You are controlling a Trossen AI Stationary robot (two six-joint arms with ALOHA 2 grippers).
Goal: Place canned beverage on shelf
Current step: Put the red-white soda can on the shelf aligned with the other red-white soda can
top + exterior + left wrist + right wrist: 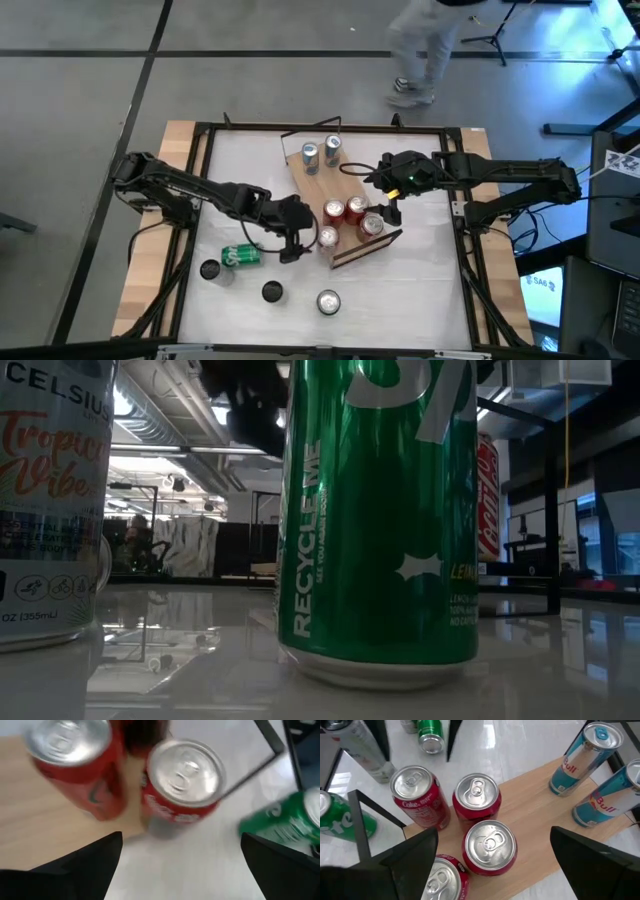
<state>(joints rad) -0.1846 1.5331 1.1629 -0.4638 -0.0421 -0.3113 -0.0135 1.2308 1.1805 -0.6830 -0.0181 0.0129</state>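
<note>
At shelf edge, red can (327,237): upright on the board, at its edge by the dark-rim end. Judged already placed; the next is a loose can, likely the green one on its side.
Left pincer (295,238): wide open, empty, just beside that red can on the side away from the shelf. In the left wrist view the can (182,780) sits ahead of the fingers (85,865), between their lines.
Right pincer (392,208): wide open, empty, hovering over the shelf by the red cans.
Nearer arm: left; its pincer is next to the can, and the right one has the other shelved cans in between.
Can axis: vertical, lid up; a side grip across the body looks suitable, in my judgement.
Direction of move: from the green can, the board lies past the left pincer, towards the right arm.
On shelf: four red cans (476,795) grouped near the rim end; two blue cans (585,757) at the wire-frame end.
Loose stock: green can (240,256) on its side, near the left arm; three more upright cans towards the worktop's front.
Legible: "Coke" on the red can at the shelf edge (417,795); "Red Bull" on the blue cans; "RECYCLE ME" on a green can (380,520); "CELSIUS", "Tropical Vibe" on a white can (50,500).
</note>
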